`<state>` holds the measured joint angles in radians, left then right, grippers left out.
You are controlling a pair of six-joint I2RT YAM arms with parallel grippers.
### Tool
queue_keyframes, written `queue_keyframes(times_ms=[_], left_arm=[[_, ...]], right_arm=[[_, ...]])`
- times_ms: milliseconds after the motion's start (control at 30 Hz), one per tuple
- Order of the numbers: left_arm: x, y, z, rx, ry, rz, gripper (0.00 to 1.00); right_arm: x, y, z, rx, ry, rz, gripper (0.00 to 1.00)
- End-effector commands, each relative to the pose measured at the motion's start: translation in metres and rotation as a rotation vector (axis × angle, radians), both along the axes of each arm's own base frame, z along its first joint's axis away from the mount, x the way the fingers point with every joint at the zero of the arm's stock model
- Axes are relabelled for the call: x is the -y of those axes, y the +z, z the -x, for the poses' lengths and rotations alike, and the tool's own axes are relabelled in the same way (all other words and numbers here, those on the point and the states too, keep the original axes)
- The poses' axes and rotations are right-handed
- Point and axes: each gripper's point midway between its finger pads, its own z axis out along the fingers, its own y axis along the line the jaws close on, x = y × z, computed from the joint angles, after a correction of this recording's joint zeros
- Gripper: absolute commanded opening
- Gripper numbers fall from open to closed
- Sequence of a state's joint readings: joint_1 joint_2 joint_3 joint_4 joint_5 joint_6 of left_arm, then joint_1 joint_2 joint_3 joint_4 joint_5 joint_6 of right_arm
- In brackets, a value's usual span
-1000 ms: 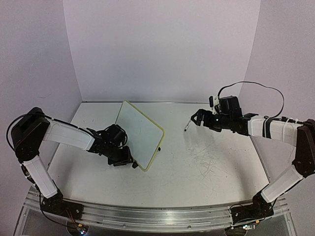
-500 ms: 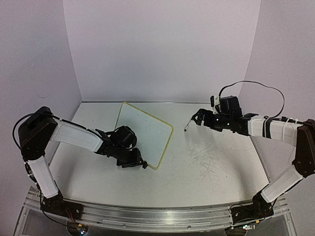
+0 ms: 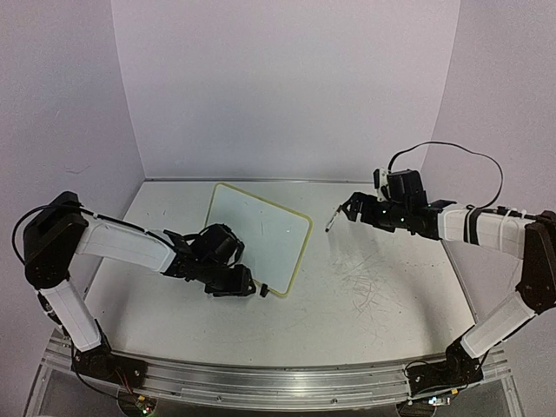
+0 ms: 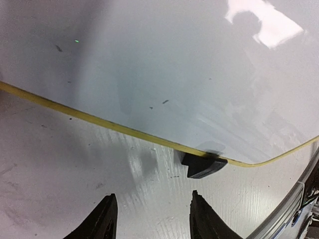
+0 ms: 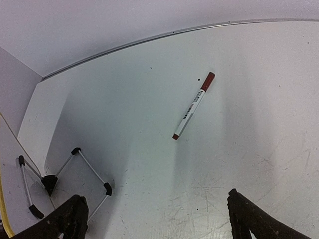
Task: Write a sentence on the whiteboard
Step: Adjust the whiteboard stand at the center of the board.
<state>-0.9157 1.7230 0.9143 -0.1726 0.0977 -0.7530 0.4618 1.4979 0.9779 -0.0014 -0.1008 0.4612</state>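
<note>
Scuffed white table (image 3: 391, 304) with whiteboard (image 3: 261, 233) left of centre, skewed, yellow-green rim along near edge. Left gripper (image 3: 250, 289) low at that near edge, jaws spread with nothing between, just short of the rim and the black clip foot (image 4: 203, 165). Right gripper (image 3: 346, 208) well apart at right, jaws wide, empty. Red-capped marker (image 5: 192, 106) loose on table ahead of right fingers.
</note>
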Motion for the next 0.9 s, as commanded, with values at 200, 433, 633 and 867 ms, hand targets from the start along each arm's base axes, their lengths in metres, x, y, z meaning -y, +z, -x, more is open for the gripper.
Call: queue_keyframes(times_ms=[200, 433, 633, 867], left_arm=[[-0.056, 0.046, -0.006, 0.199, 0.062, -0.057, 0.51], [-0.131, 0.065, -0.041, 0.240, 0.242, -0.071, 0.61], [-0.145, 0.079, -0.079, 0.310, 0.229, 0.012, 0.65], [-0.107, 0.076, -0.092, 0.387, 0.064, 0.133, 0.63]], right_arm=[[0.018, 0.041, 0.000, 0.112, -0.087, -0.003, 0.98], [0.020, 0.046, 0.005, 0.129, -0.070, 0.014, 0.98], [0.018, 0.040, 0.013, 0.109, -0.031, 0.026, 0.98], [0.011, 0.051, 0.016, 0.124, 0.009, 0.007, 0.98]])
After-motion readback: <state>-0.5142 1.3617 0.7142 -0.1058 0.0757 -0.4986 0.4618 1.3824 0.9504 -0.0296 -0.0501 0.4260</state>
